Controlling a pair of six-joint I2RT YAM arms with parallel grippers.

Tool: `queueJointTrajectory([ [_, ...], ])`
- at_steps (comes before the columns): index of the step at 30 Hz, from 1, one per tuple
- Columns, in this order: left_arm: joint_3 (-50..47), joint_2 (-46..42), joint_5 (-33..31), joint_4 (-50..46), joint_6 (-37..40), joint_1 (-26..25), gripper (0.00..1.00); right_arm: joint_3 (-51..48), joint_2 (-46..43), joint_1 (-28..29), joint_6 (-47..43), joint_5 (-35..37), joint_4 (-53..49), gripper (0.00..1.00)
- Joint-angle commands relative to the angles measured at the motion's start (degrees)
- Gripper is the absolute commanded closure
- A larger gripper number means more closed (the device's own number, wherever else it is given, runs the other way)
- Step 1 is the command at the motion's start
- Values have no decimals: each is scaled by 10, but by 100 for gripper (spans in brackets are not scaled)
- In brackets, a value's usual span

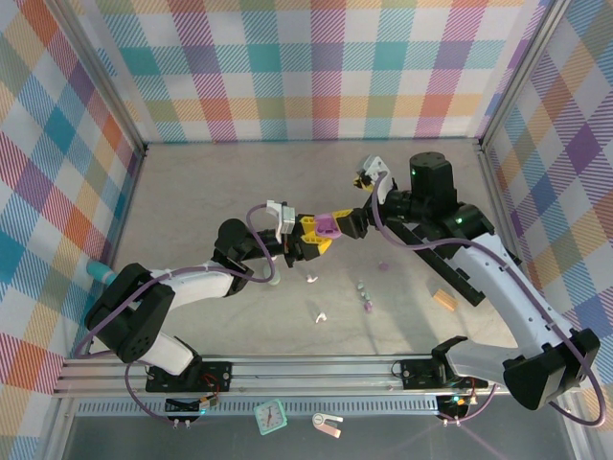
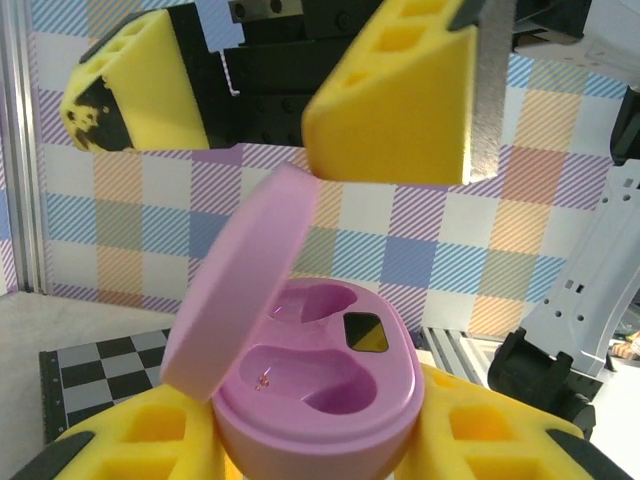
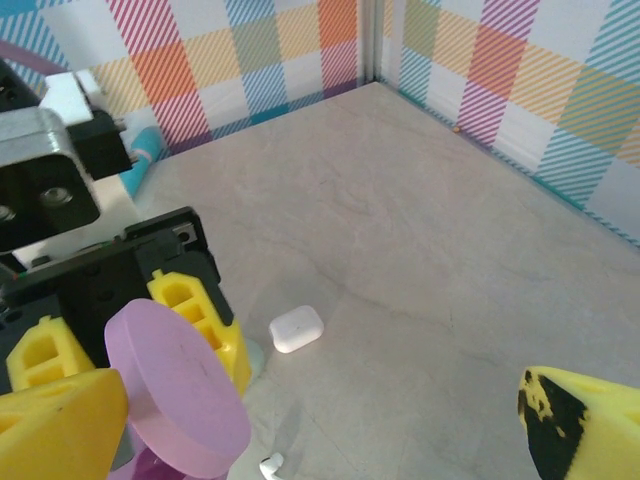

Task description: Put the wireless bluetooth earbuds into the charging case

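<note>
The pale purple charging case [image 2: 330,400] is held above the table by my left gripper [image 2: 315,445], whose yellow fingers [image 2: 490,430] are shut on its base. Its round lid [image 2: 240,290] stands open and both wells look empty. In the top view the case [image 1: 329,226] hangs mid-table in my left gripper [image 1: 314,237]. My right gripper [image 1: 347,224] faces it wide open, holding nothing, its yellow fingers [image 2: 400,100] spread just beyond the lid. Loose earbuds lie on the table: white ones [image 1: 311,279] [image 1: 321,315] and tiny ones [image 1: 364,295].
A white closed case [image 3: 296,328] lies on the table beyond the purple lid [image 3: 180,390], with a white earbud [image 3: 270,465] near it. A small wooden block [image 1: 443,300] sits by the right arm. Checked walls enclose the table on three sides.
</note>
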Motion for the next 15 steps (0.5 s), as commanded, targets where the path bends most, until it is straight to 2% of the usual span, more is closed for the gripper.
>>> queueJointTrajectory([
  [1, -5, -19, 22, 37, 12, -1, 78, 19, 10, 0, 18, 21, 9, 1],
  [8, -7, -21, 18, 37, 16, -1, 78, 36, 23, 0, 26, 34, -7, 1],
  [15, -11, -18, 6, 36, 18, -1, 78, 42, 12, 0, 33, -7, -15, 1],
])
